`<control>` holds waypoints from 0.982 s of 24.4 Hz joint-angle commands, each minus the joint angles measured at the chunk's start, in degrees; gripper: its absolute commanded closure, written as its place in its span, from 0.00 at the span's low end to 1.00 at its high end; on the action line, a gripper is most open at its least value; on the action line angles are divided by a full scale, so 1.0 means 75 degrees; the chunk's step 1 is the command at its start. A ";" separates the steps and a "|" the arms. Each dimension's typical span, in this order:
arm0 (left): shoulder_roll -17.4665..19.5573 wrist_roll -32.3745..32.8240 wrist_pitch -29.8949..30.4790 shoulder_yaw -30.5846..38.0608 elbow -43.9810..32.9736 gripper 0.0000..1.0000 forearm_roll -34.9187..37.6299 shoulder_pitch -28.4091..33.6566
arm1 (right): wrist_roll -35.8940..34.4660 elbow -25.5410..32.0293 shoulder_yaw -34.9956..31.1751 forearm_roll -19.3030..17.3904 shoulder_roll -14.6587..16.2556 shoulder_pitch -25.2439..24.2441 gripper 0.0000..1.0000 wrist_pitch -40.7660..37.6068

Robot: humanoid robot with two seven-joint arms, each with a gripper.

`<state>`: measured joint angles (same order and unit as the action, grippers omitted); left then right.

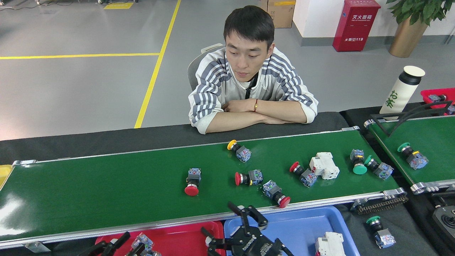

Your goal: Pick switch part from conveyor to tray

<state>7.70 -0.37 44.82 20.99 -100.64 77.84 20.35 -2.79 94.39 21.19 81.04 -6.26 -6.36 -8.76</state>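
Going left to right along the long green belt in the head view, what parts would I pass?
Red-capped switch → yellow-capped switch → red-capped switch lying sideways → red-capped switch by the near rail → red-capped switch touching the white block → green-capped switch → another green-capped switch.

Right gripper (227,222) jaws spread, left gripper (119,245) low, jaws parted
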 commanded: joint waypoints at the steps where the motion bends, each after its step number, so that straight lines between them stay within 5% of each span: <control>1: -0.0125 0.0003 0.0024 0.0541 -0.0023 0.00 -0.0090 0.0041 | -0.0847 0.0117 -0.0012 -0.0024 0.0109 -0.0253 0.03 0.1332; 5: -0.0898 0.0249 -0.0456 0.1877 0.0035 0.00 -0.0008 0.0147 | -0.1081 0.0106 -0.0012 -0.0012 0.0308 -0.0780 0.03 0.2750; 8: -0.0898 0.0354 -0.1640 0.1970 0.0129 0.00 -0.0008 0.0416 | -0.1058 0.0094 -0.0012 -0.0024 0.0425 -0.0921 0.02 0.3031; 10: -0.0898 0.0343 -0.1722 0.2006 0.0106 0.00 -0.0020 0.0475 | -0.1011 0.0059 -0.0024 -0.0024 0.0402 -0.0816 0.02 0.3031; 17: -0.0886 0.0389 -0.1745 0.1560 0.0012 0.00 0.0156 0.0252 | -0.0331 -0.0597 0.0304 0.0035 0.0554 0.0474 0.02 0.2902; 24: -0.0980 0.0718 -0.1839 0.0084 0.0598 0.00 0.1539 -0.1681 | 0.0348 -0.1769 0.0890 -0.0024 0.0167 0.1692 0.02 0.2609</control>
<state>0.49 4.02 31.39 22.40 -96.43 88.73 8.89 -1.65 81.87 27.55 81.00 -4.29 5.40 11.92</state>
